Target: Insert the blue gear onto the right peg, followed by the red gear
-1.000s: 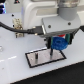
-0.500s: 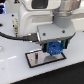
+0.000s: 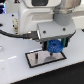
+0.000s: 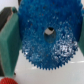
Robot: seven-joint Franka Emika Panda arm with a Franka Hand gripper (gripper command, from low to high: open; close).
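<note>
The blue gear (image 3: 55, 46) is held edge-on between my teal fingers (image 4: 10, 45), just above the grey plate with black border (image 3: 35, 62). My gripper (image 3: 55, 44) is shut on it. In the wrist view the blue gear (image 4: 47, 37) fills the frame, and its centre hole shows. The red gear (image 4: 5, 80) shows only as a red sliver at the frame's corner, on the white surface. A thin dark pin (image 3: 36, 55) stands on the plate toward the exterior view's left. The top of the right peg is hidden behind the gear and gripper.
The white table (image 3: 15, 75) carries the plate. A black cable (image 3: 12, 35) runs from the exterior view's left to the arm. The large white arm body (image 3: 37, 15) fills the upper part of the exterior view.
My gripper has moved with the blue gear toward the exterior view's left and lower, closer over the plate.
</note>
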